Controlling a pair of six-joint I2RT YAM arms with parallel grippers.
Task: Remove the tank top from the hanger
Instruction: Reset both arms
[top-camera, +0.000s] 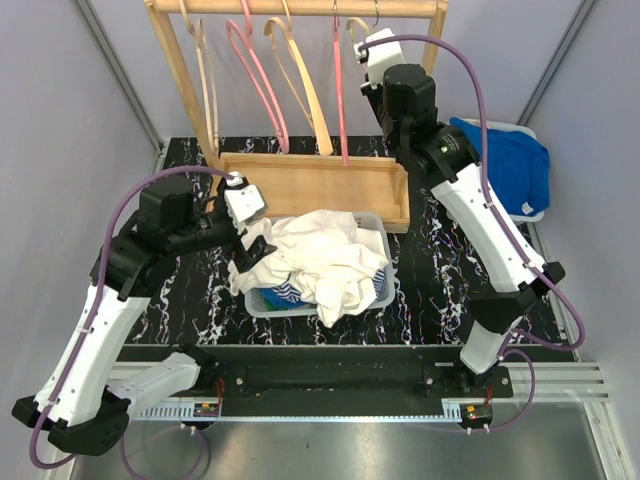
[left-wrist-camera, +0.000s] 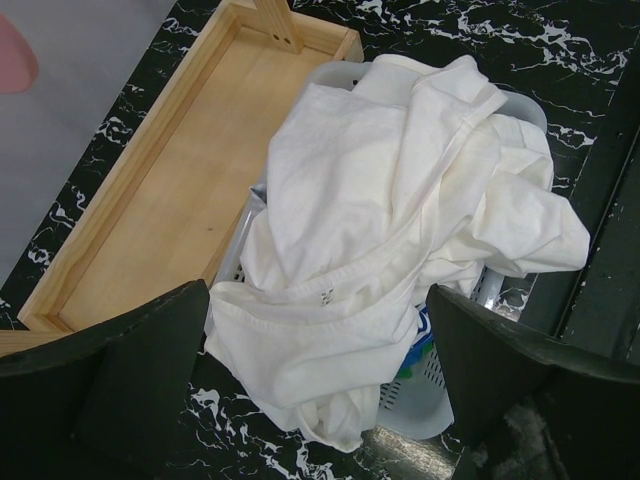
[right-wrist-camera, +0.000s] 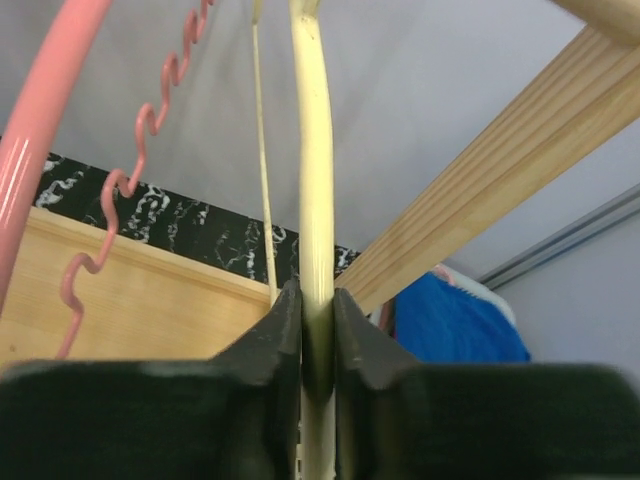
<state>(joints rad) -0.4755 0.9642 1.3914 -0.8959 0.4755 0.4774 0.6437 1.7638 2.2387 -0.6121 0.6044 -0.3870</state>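
Observation:
The white tank top lies crumpled on a heap of coloured clothes in a pale plastic basket, off any hanger. Its hem spills over the basket's near-left rim. My left gripper hovers at that rim, open wide, its fingers either side of the spilling cloth without touching it. My right gripper is up at the rack, shut on the bare pale yellow hanger, the rightmost one, with both jaws pressed against its thin bar.
A wooden rack carries several bare hangers, among them a pink one and a wavy pink one. Its wooden base tray stands behind the basket. A blue cloth lies at the back right.

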